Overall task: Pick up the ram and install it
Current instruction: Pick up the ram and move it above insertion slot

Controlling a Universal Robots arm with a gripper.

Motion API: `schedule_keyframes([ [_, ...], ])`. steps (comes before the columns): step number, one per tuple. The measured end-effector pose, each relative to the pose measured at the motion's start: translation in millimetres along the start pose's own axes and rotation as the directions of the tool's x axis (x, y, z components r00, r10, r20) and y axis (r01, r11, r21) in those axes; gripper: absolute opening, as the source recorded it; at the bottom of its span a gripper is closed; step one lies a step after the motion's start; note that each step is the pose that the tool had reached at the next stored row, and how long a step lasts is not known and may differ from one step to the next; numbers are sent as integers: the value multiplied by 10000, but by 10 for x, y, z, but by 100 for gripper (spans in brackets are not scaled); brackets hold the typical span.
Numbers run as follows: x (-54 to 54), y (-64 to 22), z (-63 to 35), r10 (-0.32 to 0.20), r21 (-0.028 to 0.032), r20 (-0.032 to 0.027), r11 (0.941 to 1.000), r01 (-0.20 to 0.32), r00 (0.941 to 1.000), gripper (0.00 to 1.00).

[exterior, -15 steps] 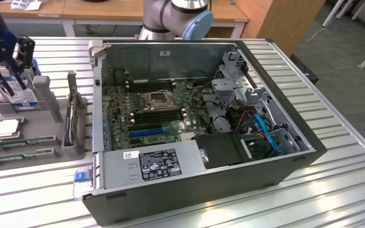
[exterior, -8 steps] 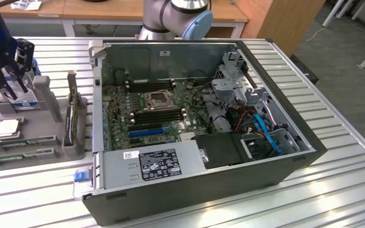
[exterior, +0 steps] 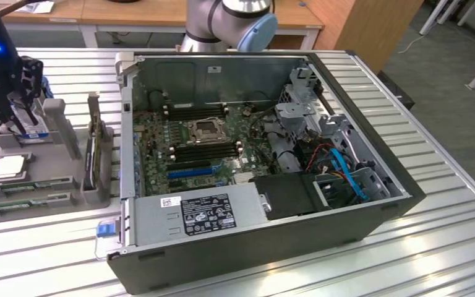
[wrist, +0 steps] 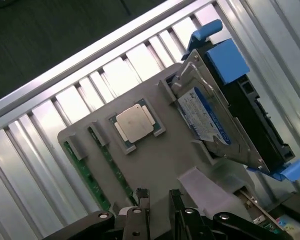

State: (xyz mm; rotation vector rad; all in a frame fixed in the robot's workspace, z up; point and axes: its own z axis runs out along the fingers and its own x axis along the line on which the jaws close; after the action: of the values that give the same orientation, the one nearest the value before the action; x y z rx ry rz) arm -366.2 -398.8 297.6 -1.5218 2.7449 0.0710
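Fingers point(wrist: 141, 200) apart near flat ram point(wrist: 111, 165), lengthwise along holder point(wrist: 160, 160)

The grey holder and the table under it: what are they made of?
The grey holder looks like matte plastic: even, dull grey, no glint, blocky posts. The table looks like bare metal, probably aluminium: silvery ribbed slats with bright reflections.
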Motion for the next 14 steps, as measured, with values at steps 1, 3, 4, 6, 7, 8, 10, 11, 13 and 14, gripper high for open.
schedule_keyframes([
  [1, 0, -1, 15, -180, -4, -6, 9998, 180, 9998, 30],
  [3, 1, -2, 45, -555, -14, -21, 9985, 555, 9985, 30],
  [4, 1, -2, 60, -734, -18, -26, 9973, 734, 9973, 30],
  [6, 2, -3, 89, -1098, -29, -40, 9940, 1097, 9940, 30],
  [7, 3, -4, 103, -1276, -34, -47, 9918, 1276, 9918, 30],
  [8, 3, -5, 117, -1455, -39, -53, 9894, 1454, 9893, 30],
  [10, 4, -6, 147, -1820, -51, -66, 9833, 1819, 9833, 30],
  [11, 4, -6, 162, -2001, -56, -72, 9798, 2001, 9797, 30],
  [13, 5, -8, 191, -2353, -67, -83, 9719, 2352, 9719, 30],
  [14, 7, -9, 198, -2489, -72, -88, 9685, 2488, 9685, 30],
])
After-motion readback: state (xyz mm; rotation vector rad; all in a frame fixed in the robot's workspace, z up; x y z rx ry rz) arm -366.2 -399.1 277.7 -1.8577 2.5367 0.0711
